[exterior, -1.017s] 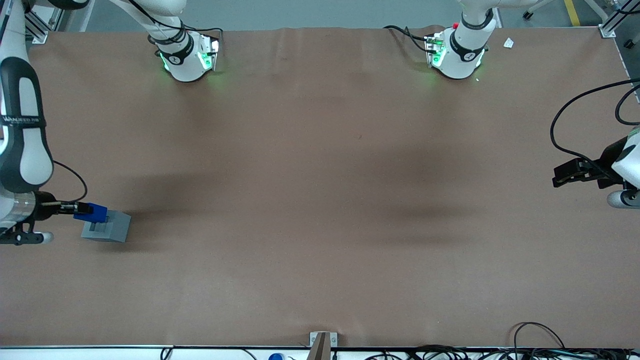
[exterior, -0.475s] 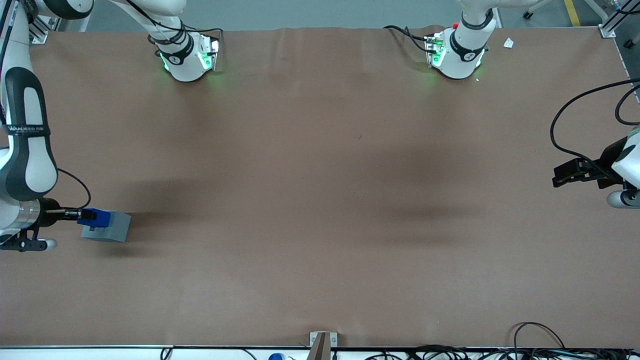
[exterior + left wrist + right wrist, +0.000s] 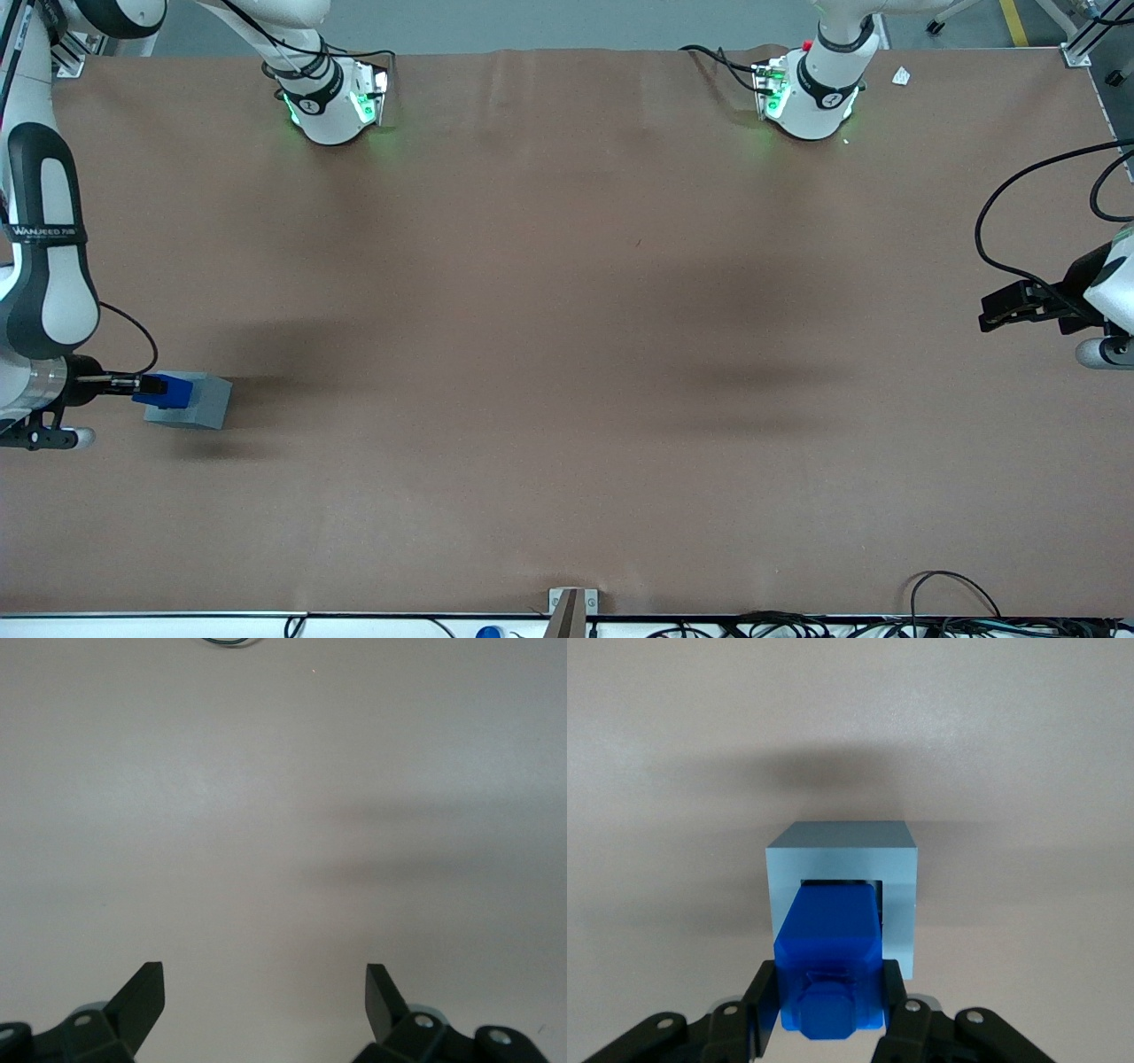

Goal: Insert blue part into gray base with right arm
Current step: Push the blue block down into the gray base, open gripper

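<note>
Two black fingers of our gripper are clamped on the blue part, one per side, w/ the part's stepped end toward the wrist cam and its lower end entering the square recess of the gray base. In the front view the gripper sits at the working arm's end of the table, the blue part resting over the top of the gray base, which stands on the brown table cover. We judge the step as the final push-in: part looks centred btwn the recess walls, w/ a thin strip of gray rim showing on each side. To do it well we'd keep the part square to the recess, go straight down along the gripper axis, slow, no twist, and let go only once it bottoms out; a slight tilt could jam a corner on the rim or drag the base, which nothing holds down. Hard to tell: how deep the part already sits, since its body hides the recess floor; and whether the lower edges touch the walls. The right arm is only partly in the front view.
</note>
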Robot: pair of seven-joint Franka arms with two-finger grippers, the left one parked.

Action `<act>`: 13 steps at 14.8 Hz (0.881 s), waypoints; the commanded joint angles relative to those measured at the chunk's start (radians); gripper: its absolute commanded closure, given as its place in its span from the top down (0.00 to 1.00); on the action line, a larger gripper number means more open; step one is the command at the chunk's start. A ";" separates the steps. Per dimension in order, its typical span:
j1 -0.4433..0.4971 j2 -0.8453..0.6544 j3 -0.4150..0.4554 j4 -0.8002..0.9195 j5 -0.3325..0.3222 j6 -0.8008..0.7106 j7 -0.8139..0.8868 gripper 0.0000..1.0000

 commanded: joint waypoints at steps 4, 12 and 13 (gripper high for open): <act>-0.013 0.035 0.007 0.042 -0.006 0.009 0.017 0.01; -0.021 0.034 0.009 0.042 -0.005 0.004 0.006 1.00; -0.021 0.026 0.009 0.047 0.000 -0.005 0.006 1.00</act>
